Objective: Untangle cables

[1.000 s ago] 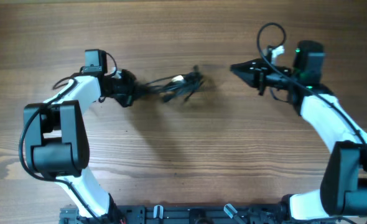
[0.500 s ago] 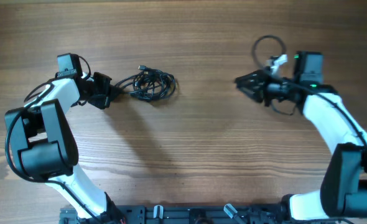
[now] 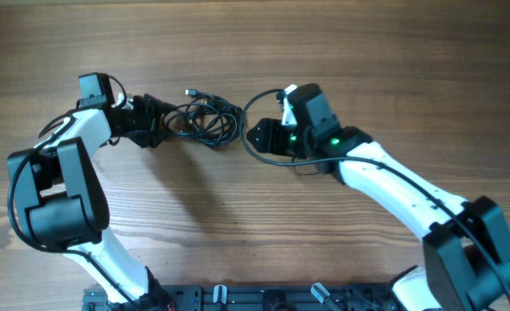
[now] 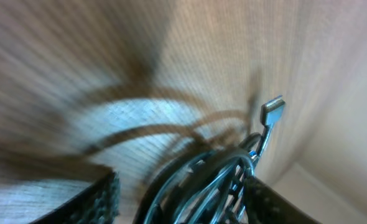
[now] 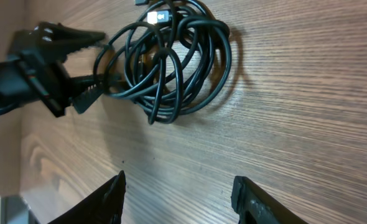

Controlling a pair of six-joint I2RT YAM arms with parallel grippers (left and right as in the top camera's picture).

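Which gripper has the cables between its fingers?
The left gripper: the cables run between its open fingers. The right gripper, also open, sits short of the coil with nothing between its fingers.

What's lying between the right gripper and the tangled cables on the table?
Nothing. The right wrist view shows only bare wooden table between the open right gripper and the cables.

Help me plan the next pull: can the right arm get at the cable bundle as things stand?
Probably yes. The right gripper is open and faces the cable bundle with nothing between them; the left gripper is at the bundle's far edge, out of the way.
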